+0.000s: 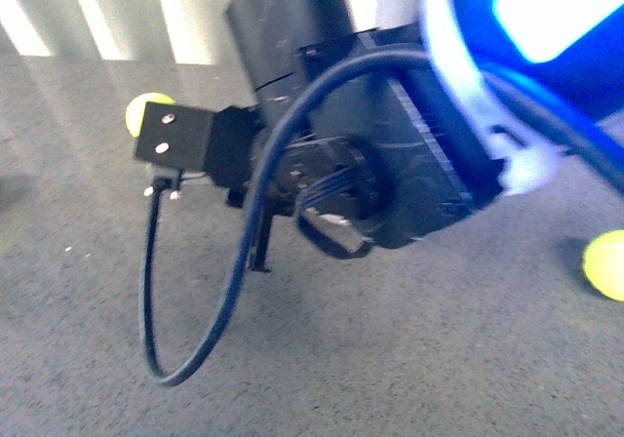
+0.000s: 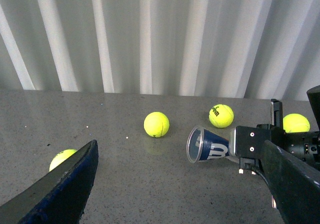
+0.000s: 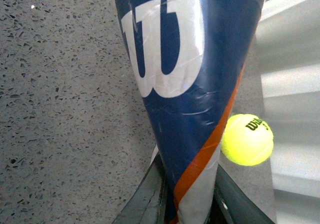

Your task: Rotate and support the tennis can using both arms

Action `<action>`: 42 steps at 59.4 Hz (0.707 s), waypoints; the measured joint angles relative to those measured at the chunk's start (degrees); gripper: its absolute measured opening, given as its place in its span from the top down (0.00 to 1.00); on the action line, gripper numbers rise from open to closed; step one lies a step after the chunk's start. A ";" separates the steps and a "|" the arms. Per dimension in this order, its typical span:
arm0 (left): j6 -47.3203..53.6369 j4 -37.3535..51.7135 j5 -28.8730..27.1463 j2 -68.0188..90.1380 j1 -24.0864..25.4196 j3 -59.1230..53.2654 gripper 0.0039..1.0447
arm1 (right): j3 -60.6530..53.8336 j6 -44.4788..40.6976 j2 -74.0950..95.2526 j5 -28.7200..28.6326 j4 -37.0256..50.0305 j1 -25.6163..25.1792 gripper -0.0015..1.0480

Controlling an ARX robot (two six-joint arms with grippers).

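Within the right hand (image 3: 189, 174) sits the tennis can (image 3: 172, 84) — clamped tight; left hand (image 2: 179, 146) gapes open.

The right arm (image 1: 390, 164) is bulky and mostly matt black. A smooth round housing (image 1: 292, 37) sits against a boxy block (image 1: 429, 174) with finely ribbed sides and scuffed faces. A small flat black bracket (image 1: 180, 139) carries two bright silver screws (image 1: 170, 118), with smaller screw heads just under it. A thick dark blue-black cable (image 1: 229, 291) hangs from the bracket in a long loop, and a short bundle of thin dark wires (image 1: 327, 188) lies by the round joint.

The left gripper (image 2: 179, 151) has two broad, flat, dark grey fingers (image 2: 67, 184), one with a dark blue tinge along its edge. The right gripper (image 3: 192, 206) shows narrow dark finger edges (image 3: 147, 201).
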 joint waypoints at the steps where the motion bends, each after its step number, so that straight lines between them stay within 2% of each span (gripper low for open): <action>1: 0.00 0.00 0.00 0.02 0.00 0.00 0.06 | 0.02 0.02 0.04 -0.28 -0.24 0.04 0.92; 7: 0.02 0.00 0.00 0.00 0.00 0.00 0.06 | 0.11 0.31 0.26 -2.10 -2.32 0.26 0.93; 15: 0.02 0.00 0.00 0.02 0.00 0.00 0.06 | 0.07 -0.42 0.28 -1.77 -3.37 0.13 0.93; 34: 0.02 0.00 0.00 0.00 0.00 0.00 0.06 | -1.42 -2.99 1.03 -0.07 0.35 -0.81 0.93; 35: 0.02 0.00 0.00 0.00 0.00 0.00 0.06 | -1.57 -2.95 1.03 -0.07 0.52 -0.90 0.88; 42: 0.02 0.00 0.00 0.00 0.00 0.00 0.06 | -2.27 -2.93 1.03 -0.42 0.57 -1.18 0.68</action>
